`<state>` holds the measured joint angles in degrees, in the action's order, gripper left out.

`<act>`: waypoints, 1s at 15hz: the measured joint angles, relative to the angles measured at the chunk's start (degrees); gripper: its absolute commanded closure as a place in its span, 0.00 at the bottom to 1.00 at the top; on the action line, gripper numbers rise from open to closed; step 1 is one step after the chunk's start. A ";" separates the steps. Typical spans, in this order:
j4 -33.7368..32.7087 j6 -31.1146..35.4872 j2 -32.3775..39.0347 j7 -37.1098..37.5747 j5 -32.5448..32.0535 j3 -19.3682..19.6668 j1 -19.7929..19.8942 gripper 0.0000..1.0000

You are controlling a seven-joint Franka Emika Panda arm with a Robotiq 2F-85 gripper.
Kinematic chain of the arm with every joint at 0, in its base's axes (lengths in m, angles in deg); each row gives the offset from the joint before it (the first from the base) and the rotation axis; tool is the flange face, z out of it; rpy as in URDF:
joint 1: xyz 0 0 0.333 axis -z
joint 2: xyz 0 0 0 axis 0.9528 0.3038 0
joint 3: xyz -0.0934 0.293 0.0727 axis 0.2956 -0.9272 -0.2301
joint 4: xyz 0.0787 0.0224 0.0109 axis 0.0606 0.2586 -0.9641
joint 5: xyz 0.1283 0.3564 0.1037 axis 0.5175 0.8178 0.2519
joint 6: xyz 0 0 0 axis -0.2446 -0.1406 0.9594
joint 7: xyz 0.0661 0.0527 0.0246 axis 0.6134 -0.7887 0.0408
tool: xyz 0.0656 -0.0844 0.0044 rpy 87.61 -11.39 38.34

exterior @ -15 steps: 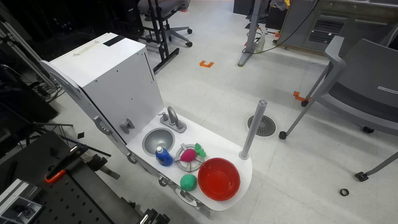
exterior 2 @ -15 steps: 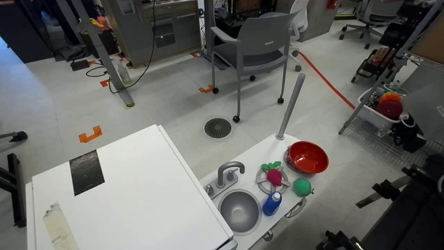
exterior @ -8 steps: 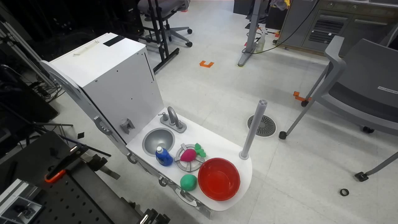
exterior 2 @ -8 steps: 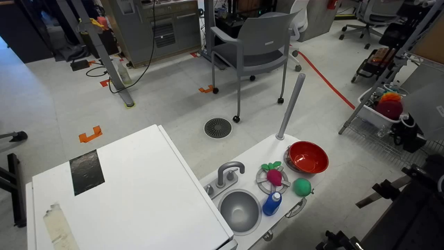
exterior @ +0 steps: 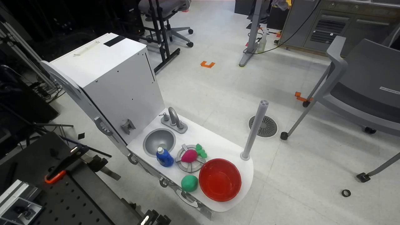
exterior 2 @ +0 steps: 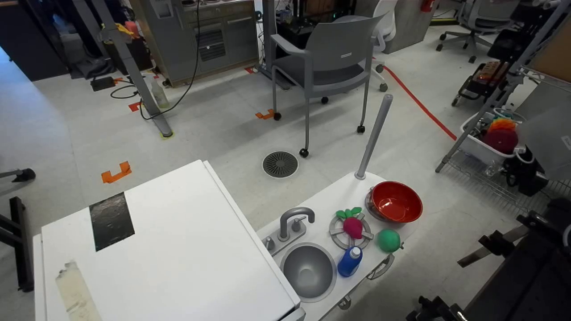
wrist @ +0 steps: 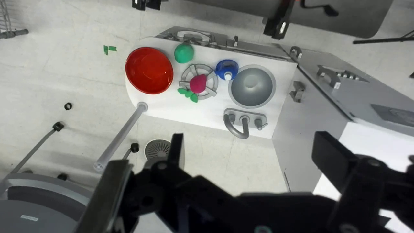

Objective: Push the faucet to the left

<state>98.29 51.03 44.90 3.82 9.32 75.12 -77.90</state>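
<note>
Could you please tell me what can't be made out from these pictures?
Faucet, wrist view: its spout hides part of one handle.
Grey ring, in an exterior view: mostly hidden by the red bowl.
Floor drain, wrist view: partly hidden by the fingers.
Grey chair, in an exterior view: cut off by the right edge.
Chair label, in both exterior views: too small to read.

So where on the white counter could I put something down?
A bare strip of counter runs between the faucet and the grey post. It's crowded on and around the burner: pink toy, blue bottle, round green toy, red bowl.
</note>
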 measured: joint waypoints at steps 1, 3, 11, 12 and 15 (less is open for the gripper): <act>-0.21 3.34 3.23 -0.55 -0.21 1.01 0.95 0.00; -1.03 9.27 10.62 -0.61 -0.71 2.13 2.73 0.00; -9.88 25.39 42.18 11.27 1.36 2.23 3.74 0.00; -11.59 27.67 46.16 13.22 0.99 2.49 3.37 0.00; -17.62 33.81 58.14 18.09 -2.42 5.90 0.01 0.00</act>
<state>80.66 84.83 103.04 21.91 6.90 81.02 -77.89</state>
